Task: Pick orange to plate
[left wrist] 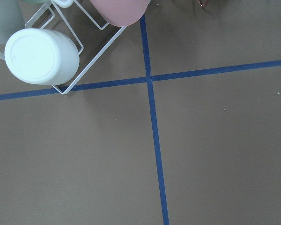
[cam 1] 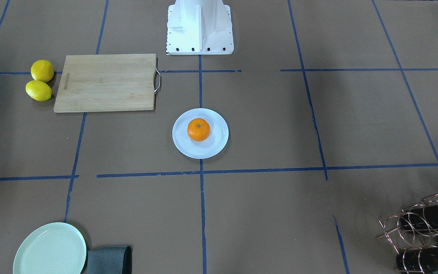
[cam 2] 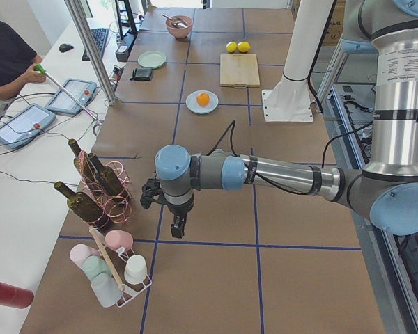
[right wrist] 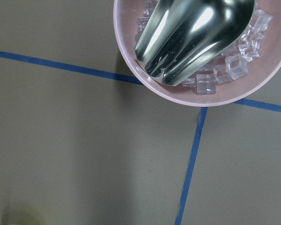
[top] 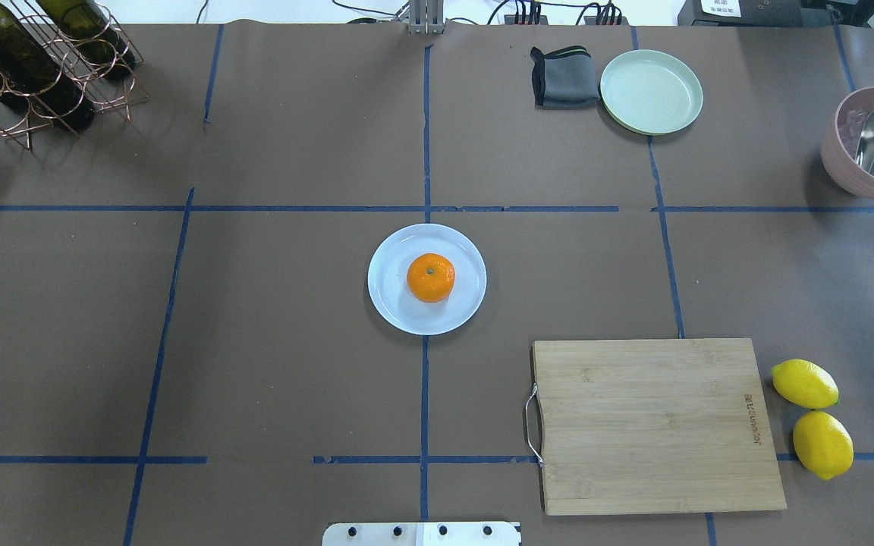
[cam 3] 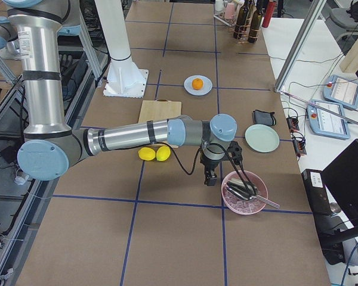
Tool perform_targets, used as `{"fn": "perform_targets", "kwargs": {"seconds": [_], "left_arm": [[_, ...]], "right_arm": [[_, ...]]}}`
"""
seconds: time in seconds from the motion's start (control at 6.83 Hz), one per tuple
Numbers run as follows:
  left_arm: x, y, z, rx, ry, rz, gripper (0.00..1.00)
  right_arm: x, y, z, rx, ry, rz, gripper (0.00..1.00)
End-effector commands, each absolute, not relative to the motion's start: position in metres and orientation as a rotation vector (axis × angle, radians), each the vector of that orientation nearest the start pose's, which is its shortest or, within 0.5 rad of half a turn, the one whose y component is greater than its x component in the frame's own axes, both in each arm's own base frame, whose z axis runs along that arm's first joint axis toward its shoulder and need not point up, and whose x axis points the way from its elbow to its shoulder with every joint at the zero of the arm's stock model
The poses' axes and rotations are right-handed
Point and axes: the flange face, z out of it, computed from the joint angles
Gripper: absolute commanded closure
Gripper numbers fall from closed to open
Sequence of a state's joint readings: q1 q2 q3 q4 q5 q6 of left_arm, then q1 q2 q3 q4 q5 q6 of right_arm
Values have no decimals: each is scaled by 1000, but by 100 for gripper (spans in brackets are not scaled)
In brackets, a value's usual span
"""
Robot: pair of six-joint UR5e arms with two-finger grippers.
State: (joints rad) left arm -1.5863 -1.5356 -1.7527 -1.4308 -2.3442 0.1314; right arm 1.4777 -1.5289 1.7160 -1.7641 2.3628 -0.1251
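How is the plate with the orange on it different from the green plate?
The plate is bluish-white and holds the orange; the green plate is mint and holds nothing. The plate sits alone in the middle; the green plate lies far off, beside a grey cloth. Both are round and rimmed.

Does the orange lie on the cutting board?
No, the orange sits on the plate, apart from the board.
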Motion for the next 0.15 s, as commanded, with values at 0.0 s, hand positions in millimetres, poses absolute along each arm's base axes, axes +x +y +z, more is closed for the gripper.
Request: {"fn": "perform_targets", "kwargs": {"seconds": [0.0], "left_arm": [[-73, -472, 597, 68, 772, 109, 0]], "right_arm": [[15, -513, 607, 54, -795, -223, 0]]}}
